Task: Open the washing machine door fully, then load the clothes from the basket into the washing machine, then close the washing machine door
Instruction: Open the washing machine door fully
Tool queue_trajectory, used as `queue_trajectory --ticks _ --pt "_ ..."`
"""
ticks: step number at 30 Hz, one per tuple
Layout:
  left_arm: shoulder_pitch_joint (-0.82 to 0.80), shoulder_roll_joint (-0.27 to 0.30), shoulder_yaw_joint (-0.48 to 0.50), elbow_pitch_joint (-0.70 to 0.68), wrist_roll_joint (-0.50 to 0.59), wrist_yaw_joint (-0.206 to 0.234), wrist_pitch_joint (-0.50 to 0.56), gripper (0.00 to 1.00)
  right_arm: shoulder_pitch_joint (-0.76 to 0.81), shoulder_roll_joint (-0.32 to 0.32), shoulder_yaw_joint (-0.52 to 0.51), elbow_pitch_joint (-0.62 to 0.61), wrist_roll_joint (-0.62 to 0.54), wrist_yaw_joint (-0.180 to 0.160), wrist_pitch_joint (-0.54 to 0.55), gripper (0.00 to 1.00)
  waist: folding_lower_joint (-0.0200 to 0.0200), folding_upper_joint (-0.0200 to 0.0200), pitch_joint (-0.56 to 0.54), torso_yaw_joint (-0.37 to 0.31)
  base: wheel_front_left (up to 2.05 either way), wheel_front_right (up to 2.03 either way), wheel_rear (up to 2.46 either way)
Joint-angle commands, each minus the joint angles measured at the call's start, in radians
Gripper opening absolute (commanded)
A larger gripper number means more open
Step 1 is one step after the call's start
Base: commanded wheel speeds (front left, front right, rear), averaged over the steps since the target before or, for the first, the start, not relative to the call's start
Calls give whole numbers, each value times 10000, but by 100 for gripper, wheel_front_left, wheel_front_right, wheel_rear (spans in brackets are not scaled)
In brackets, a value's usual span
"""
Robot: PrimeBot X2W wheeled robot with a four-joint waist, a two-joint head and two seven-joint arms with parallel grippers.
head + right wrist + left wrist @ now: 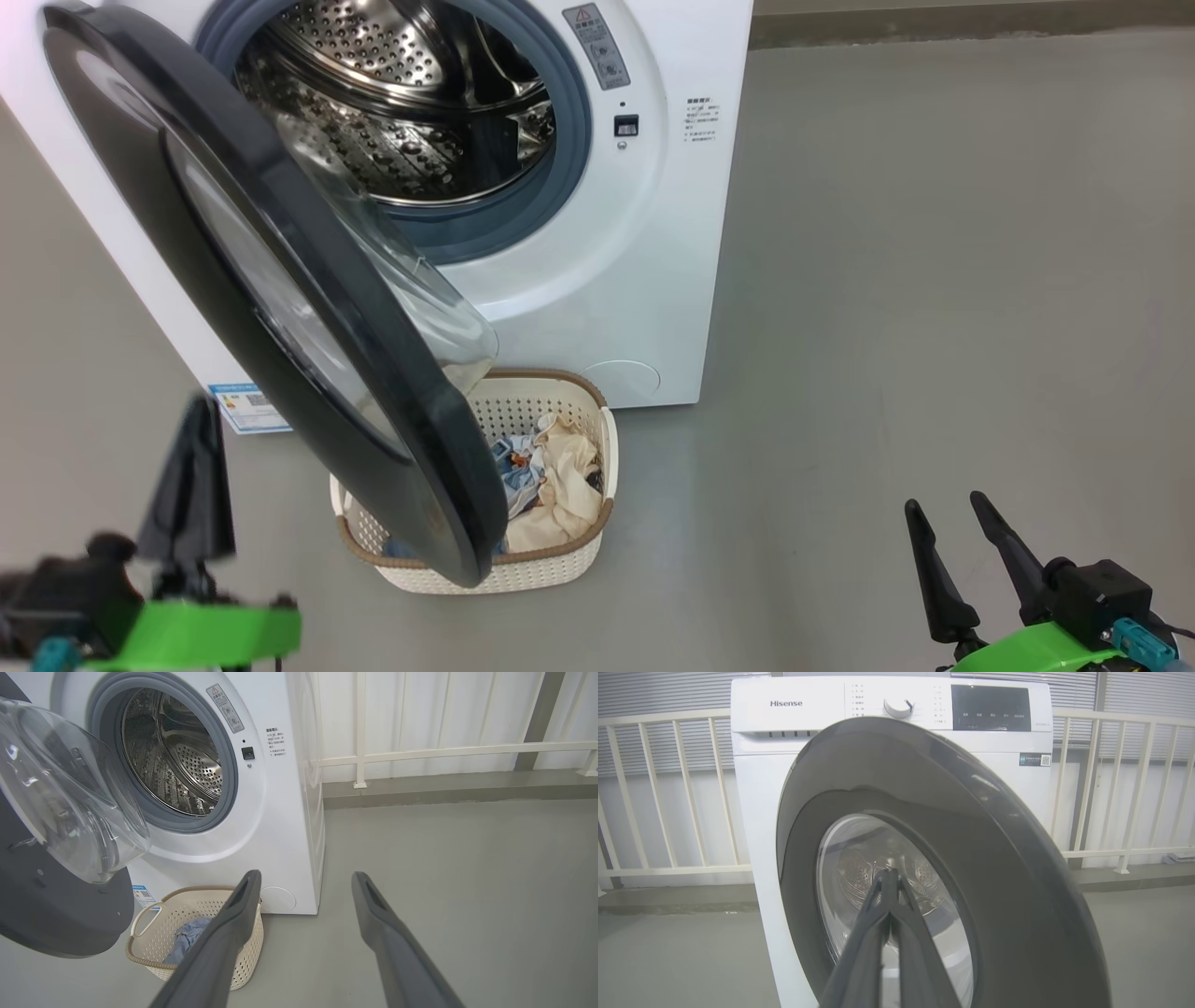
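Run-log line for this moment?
washing machine door: partly open | clothes: in basket | left pincer: shut, empty, facing door | right pincer: open, empty

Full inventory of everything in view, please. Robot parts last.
white front-loading washing machine: 1, white, top centre
round glossy black door with clear glass bowl: 1, black, swung open, left of opening
perforated steel drum: 1, silver, inside opening
rubber ring: 1, blue-grey, around opening
label sticker: 1, blue, machine's lower left corner
perforated plastic basket with brown rim: 1, cream, floor before machine
soft garments: at least 2, light blue and cream-yellow, in basket
railing: 1, white, behind machine
floor: grey
left end effector: 1, dark, shut, facing door's outer face
right end effector: 1, dark, open, lower right
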State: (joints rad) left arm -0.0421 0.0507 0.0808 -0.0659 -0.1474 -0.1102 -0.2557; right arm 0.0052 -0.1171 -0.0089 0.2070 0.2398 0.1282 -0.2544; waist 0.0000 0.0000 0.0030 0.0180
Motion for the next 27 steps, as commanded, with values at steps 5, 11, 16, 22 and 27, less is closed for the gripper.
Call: queue_trajectory --ticks 5,11,16,22,27 --pt "-1353 358 -136 -1411 289 -22 36 0 -40 -8 188 -148 -122 25 -74 100 0 0 -68 16 0 0 0" --pt "-2634 302 -1504 -2352 238 -117 671 0 18 42 163 -103 -181 25 -74 100 0 0 -120 8 0 0 0" --pt "-3374 178 -2713 -2438 50 -152 1007 0 -12 47 209 -71 -218 25 -74 100 0 0 -162 -110 0 0 0" --pt "-3764 58 -4008 -2212 -255 -151 1119 0 -23 24 230 -28 -241 25 -74 100 0 0 -162 -242 0 0 0" --pt "-3730 13 -5105 -2008 -586 -19 1070 0 -17 19 269 4 -279 25 -74 100 0 0 -145 -268 0 0 0"
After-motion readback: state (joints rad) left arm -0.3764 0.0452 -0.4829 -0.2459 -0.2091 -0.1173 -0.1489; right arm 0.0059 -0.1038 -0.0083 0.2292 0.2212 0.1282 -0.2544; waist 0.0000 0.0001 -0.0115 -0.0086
